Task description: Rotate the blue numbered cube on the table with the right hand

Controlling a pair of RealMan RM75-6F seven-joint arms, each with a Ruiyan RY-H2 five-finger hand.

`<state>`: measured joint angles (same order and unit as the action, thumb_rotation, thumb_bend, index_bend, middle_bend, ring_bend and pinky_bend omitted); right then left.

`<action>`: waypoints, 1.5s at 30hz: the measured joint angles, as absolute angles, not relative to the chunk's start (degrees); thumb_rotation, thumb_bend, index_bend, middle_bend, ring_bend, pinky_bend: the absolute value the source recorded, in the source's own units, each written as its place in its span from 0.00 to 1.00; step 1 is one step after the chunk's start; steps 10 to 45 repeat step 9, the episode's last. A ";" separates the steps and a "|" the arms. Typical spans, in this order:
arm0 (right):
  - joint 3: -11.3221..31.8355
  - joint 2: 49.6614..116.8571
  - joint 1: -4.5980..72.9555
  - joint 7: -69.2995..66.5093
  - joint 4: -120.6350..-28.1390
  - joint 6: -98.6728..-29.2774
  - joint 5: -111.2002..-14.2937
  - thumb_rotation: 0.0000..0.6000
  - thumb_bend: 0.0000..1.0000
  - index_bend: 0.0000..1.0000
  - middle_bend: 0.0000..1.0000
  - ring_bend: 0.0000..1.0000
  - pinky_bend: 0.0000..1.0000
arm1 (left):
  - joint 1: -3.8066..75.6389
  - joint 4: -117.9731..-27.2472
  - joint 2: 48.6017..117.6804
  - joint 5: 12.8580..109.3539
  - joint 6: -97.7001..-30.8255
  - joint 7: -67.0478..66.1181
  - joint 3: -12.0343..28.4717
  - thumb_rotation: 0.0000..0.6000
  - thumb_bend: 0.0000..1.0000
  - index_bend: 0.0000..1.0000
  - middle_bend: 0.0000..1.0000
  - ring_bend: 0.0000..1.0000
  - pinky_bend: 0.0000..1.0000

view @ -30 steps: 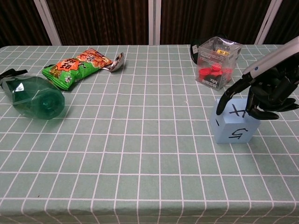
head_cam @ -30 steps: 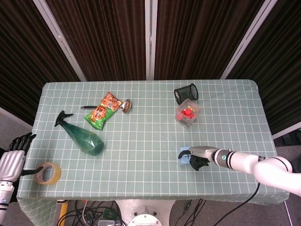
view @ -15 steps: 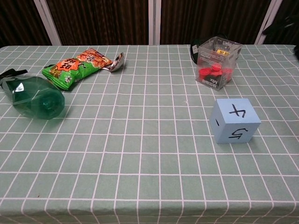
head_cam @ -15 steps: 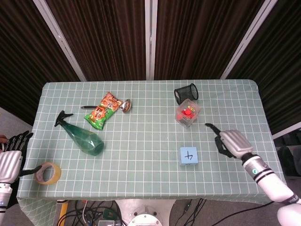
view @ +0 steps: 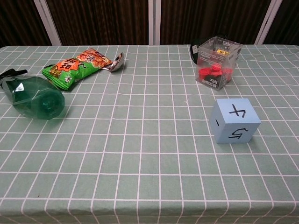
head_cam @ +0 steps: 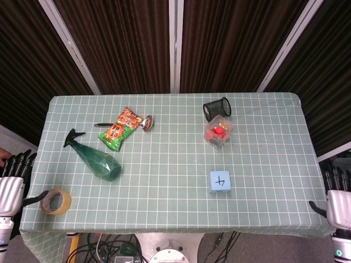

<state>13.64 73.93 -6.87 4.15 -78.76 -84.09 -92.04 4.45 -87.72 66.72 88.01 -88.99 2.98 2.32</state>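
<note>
The blue numbered cube (head_cam: 220,181) sits alone on the green checked table (head_cam: 164,203), right of centre, with a 4 on its top face. In the chest view the cube (view: 234,121) shows a 4 on top and a 5 on its front. My right hand (head_cam: 337,204) hangs off the table's right edge near the front corner, fingers straight and apart, holding nothing, far from the cube. My left hand (head_cam: 11,183) is off the left edge, fingers straight and empty. Neither hand shows in the chest view.
A clear box of red caps (head_cam: 218,131) and a black mesh cup (head_cam: 217,108) stand behind the cube. A green spray bottle (head_cam: 95,159), snack bag (head_cam: 120,128), spoon (head_cam: 143,124) and tape roll (head_cam: 55,201) lie on the left half.
My right hand let go of the cube, lifted away to the right and moved out past the table's right edge. The cube stays in place, 4 on top.
</note>
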 measured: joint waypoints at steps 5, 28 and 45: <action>10.98 75.28 -7.32 2.54 -77.40 -86.62 -92.61 1.00 0.00 0.00 0.00 0.00 0.00 | 4.34 -85.97 67.84 88.47 -88.96 3.07 2.05 1.00 0.00 0.03 0.00 0.00 0.04; 9.84 75.07 -7.02 2.40 -77.57 -86.16 -91.14 1.00 0.00 0.00 0.00 0.00 0.00 | 4.65 -86.04 67.64 88.36 -87.49 2.53 1.68 1.00 0.00 0.03 0.00 0.00 0.04; 9.84 75.07 -7.02 2.40 -77.57 -86.16 -91.14 1.00 0.00 0.00 0.00 0.00 0.00 | 4.65 -86.04 67.64 88.36 -87.49 2.53 1.68 1.00 0.00 0.03 0.00 0.00 0.04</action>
